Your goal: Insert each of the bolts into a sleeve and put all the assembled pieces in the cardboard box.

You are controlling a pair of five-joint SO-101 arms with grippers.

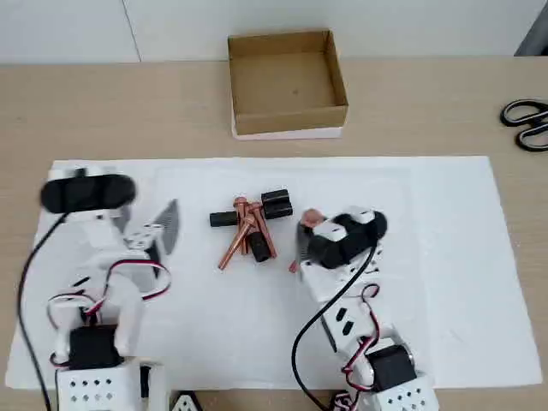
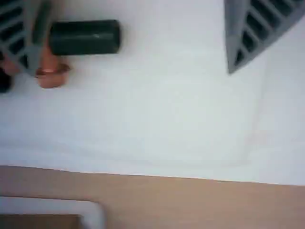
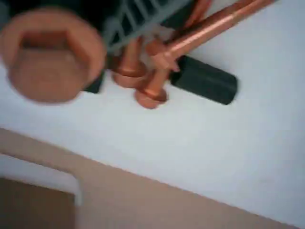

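The right hand (image 1: 303,243) is clamped on a copper-coloured hex-headed metal bolt (image 3: 47,55). Both ends of the bolt poke out past the fingers, probably so the shank can be steered into a sleeve. Just ahead of that hand, the other copper bolts (image 1: 244,233) and short black cylindrical sleeves (image 1: 276,204) lie heaped on the white sheet (image 1: 445,257) covering the tabletop. The left hand (image 1: 161,227) is spread wide and empty, with one black sleeve (image 2: 85,37) near its fingertip, likely its next pick. The open brown cardboard box (image 1: 291,118) waits well beyond both hands with nothing in it.

bolts (image 1: 244,233) and sleeves (image 1: 276,204) heaped on sheet (image 1: 445,257), cardboard box (image 1: 291,118) behind
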